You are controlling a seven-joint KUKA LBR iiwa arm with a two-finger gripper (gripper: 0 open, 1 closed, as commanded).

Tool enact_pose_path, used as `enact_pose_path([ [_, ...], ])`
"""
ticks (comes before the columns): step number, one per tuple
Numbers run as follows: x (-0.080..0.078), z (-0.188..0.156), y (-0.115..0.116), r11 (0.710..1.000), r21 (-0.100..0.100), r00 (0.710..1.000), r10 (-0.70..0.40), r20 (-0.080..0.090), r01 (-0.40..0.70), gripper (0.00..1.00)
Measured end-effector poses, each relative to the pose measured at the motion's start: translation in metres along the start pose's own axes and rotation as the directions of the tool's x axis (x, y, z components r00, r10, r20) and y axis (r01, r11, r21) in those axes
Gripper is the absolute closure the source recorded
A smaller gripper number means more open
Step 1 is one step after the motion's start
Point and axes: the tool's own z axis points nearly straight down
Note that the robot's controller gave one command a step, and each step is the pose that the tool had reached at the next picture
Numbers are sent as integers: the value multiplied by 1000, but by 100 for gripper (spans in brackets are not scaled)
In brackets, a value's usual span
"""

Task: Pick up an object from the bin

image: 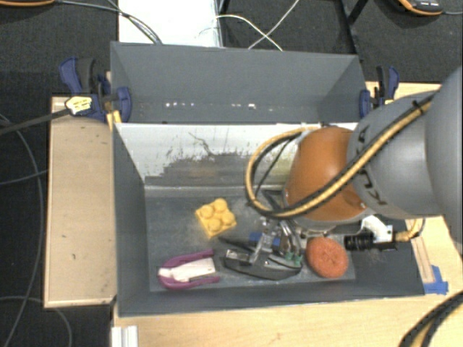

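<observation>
**Gripper low over a black thing at the bin's front**

The gripper (271,248) sits deep in the bin (130,215), right above a flat black object (246,264) near the front wall, and seems to touch it. How wide its grip stands I can't make out; wiring and shadow hide that. A red ball (328,259) lies just beside it towards the arm, a yellow brick (215,217) near on the other side, and a purple-and-white piece (187,270) beyond. The orange cover (322,179) hides the floor behind.
</observation>
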Motion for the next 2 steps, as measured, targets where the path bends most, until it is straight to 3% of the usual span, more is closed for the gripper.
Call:
enact_pose_path([
  [2,0,-24,0,1000,0,1000,-2,-1,2,100],
])
